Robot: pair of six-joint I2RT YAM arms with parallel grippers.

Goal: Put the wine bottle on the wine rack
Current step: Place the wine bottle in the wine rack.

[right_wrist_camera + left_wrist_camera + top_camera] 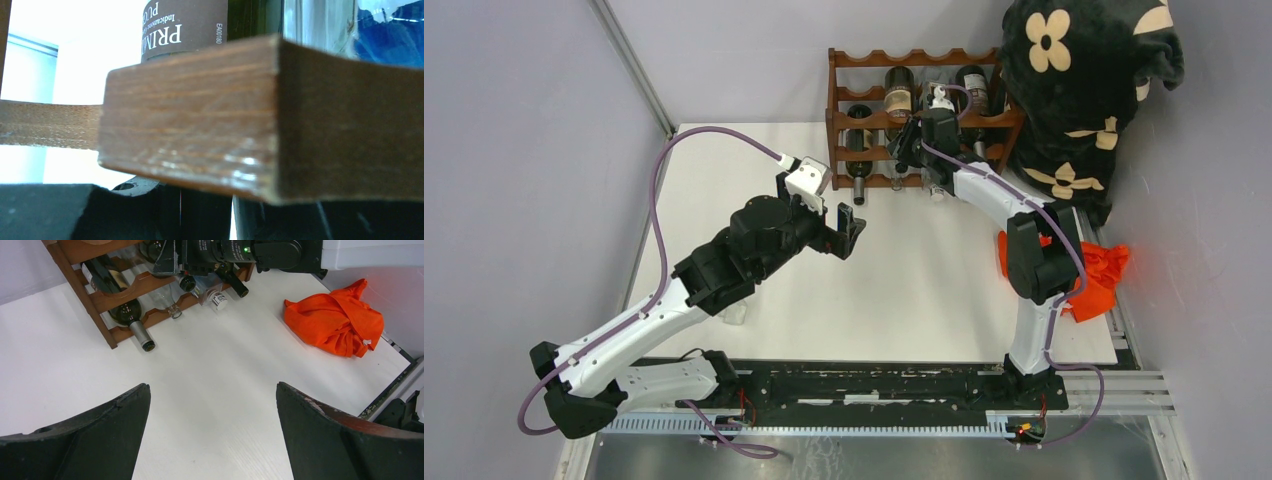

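The reddish-brown wine rack (864, 62) stands at the table's far edge and also shows in the left wrist view (100, 295). A dark wine bottle with a brown label (898, 95) lies in an upper tier. My right gripper (916, 145) is pressed up against the rack's front. In the right wrist view a rack rail (200, 120) fills the frame, the labelled bottle (185, 25) runs up behind it, and my right gripper (205, 215) looks shut on its dark neck. My left gripper (852, 232) hangs open and empty over the table (212, 405).
Other bottles lie in the rack (858, 150) (972, 85), with necks sticking out toward me, among them a clear one (212, 295). An orange cloth (1099, 280) (335, 320) lies at the table's right edge. A black floral fabric heap (1084, 80) sits right of the rack.
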